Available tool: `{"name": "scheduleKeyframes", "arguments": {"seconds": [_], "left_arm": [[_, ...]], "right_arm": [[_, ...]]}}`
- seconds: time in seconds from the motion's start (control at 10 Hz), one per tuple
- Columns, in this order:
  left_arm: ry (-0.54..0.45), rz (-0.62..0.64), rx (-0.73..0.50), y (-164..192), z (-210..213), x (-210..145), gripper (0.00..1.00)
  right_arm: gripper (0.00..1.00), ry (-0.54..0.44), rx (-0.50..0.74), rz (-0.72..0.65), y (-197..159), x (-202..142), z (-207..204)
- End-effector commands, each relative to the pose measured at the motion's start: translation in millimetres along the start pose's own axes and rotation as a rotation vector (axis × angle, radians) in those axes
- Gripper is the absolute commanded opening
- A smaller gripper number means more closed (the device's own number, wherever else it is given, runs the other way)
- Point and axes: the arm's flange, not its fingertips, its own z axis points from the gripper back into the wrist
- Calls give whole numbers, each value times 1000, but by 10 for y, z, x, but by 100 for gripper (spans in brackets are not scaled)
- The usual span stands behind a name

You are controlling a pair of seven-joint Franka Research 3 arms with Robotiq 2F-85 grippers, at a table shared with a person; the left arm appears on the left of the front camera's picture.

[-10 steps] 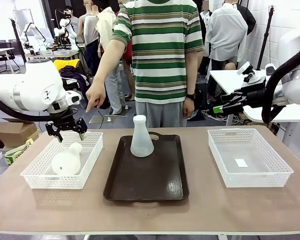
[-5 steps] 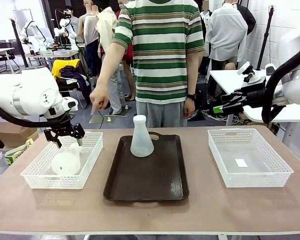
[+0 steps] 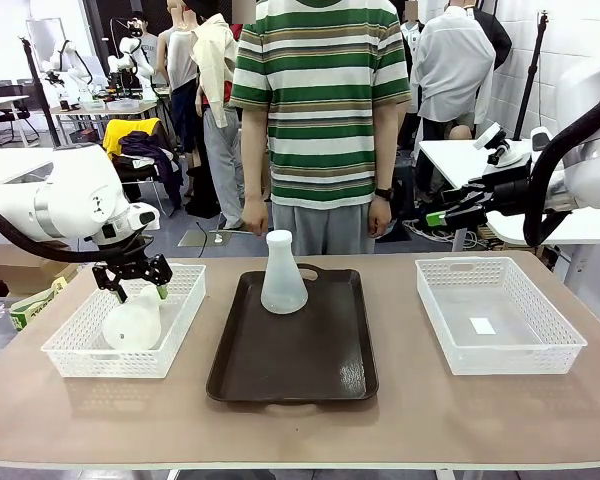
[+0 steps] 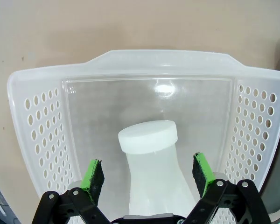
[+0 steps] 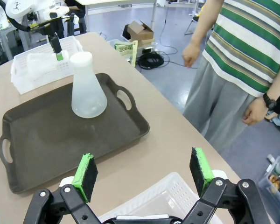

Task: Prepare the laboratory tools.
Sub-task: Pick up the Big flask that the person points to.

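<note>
The step in hand looks like picking up the leaning flask [image 3: 132, 322] in the left basket [image 3: 80, 362], lower left of the front view. The left gripper [image 3: 132, 284] hangs just over its neck with jaws wide apart and empty. In the left wrist view, low in the frame, the green pads [image 4: 94, 179] stand either side of the neck, apart from it. The next move probably calls for a small descent, closing on the narrow neck, and lifting clear of the basket wall toward the tray [image 3: 290, 385] at centre. There the upright flask [image 3: 282, 275] stands at the far end. Both flasks are frosted translucent white cones with wide bases, smooth and probably slippery under the pads. The basket is white perforated plastic, and the tray is dark brown, rimmed, with handle cutouts. The right gripper [image 5: 142, 172], at the bottom of the right wrist view, also has its jaws apart and holds nothing.
</note>
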Motion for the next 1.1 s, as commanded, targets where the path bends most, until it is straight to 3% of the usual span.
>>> {"name": "scheduleKeyframes", "arguments": {"seconds": [0.0,0.5,1.0], "left_arm": [[-23,26,18,-69,-60,84,100],[-22,60,49,-139,-132,131,100],[-18,75,76,-161,-184,155,14]], "right_arm": [[100,12,4,-9,6,12,9],[100,12,4,-9,6,12,9],[100,12,4,-9,6,12,9]]}}
